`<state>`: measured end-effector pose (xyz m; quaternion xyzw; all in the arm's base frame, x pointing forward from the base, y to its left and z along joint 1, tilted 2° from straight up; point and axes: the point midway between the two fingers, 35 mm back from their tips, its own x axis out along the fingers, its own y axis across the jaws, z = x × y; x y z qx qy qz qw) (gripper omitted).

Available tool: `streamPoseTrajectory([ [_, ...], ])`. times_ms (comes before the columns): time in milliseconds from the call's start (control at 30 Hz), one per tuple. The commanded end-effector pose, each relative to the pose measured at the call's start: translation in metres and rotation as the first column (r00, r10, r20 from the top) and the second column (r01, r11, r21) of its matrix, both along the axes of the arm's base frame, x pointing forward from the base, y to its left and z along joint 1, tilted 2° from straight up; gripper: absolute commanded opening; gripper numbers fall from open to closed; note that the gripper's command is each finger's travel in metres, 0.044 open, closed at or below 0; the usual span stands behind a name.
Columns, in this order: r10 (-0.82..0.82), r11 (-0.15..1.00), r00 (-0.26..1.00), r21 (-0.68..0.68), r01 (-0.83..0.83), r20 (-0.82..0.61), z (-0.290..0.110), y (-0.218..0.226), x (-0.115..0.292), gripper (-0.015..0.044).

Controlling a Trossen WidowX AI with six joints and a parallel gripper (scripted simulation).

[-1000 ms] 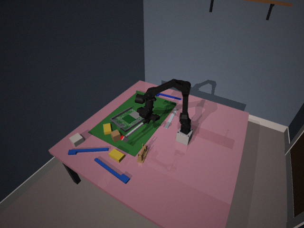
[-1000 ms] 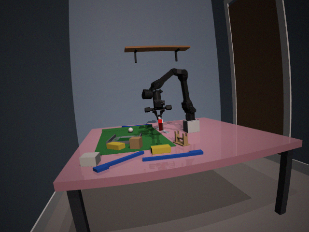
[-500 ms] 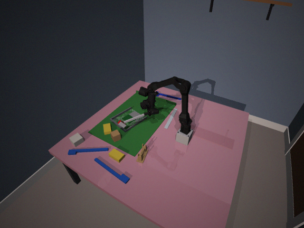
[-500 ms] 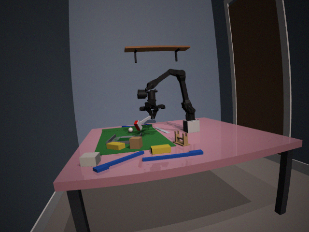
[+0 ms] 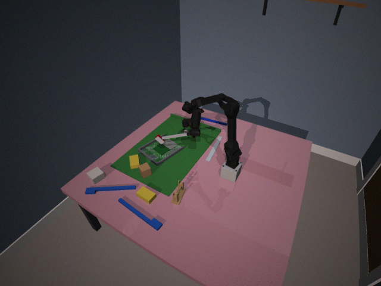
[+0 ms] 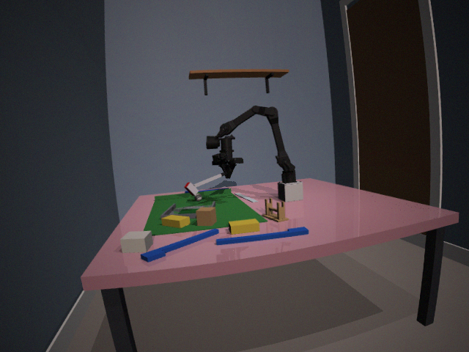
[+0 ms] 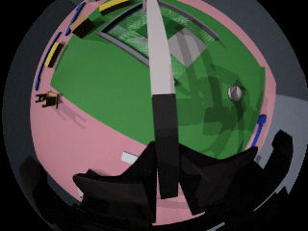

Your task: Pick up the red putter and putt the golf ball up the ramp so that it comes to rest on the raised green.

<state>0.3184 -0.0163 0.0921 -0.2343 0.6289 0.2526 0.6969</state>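
Observation:
My gripper (image 5: 193,134) (image 6: 227,174) (image 7: 161,144) is shut on the dark grip end of the red putter (image 5: 172,136) (image 6: 206,180) (image 7: 157,45). It holds the putter nearly level above the green mat (image 5: 184,162) (image 6: 237,209) (image 7: 96,84). The putter's red head (image 5: 158,136) (image 6: 187,185) hangs over the far side of the raised green (image 5: 161,149) (image 7: 138,29), which has a grey frame and a grey ramp (image 5: 171,143) (image 7: 187,45). The white golf ball (image 5: 186,131) (image 6: 198,197) (image 7: 235,92) lies on the mat close to my gripper, beside the shaft and apart from it.
Two yellow blocks (image 5: 134,161) (image 5: 146,194), a brown block (image 5: 144,169) and a grey block (image 5: 96,174) lie near the mat's front. Blue putters (image 5: 110,188) (image 5: 140,213) (image 5: 214,121), a pale putter (image 5: 214,149) and a wooden rack (image 5: 178,193) lie on the pink table. The arm's base (image 5: 230,171) stands right.

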Motion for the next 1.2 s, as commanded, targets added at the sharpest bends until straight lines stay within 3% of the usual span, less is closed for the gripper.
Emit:
streamPoseTrajectory([
  [0,-0.123,0.992,0.992,-0.009,0.123,0.003,0.005,-0.027,0.002,0.0],
  [367,-0.418,0.908,0.909,-0.036,0.417,-0.005,0.011,-0.094,-0.007,0.0],
  [767,-0.69,0.722,0.723,-0.065,0.689,-0.005,0.019,-0.164,-0.033,0.0],
  [1167,-0.704,0.709,0.711,-0.066,0.702,-0.005,-0.002,-0.169,-0.034,0.0],
])
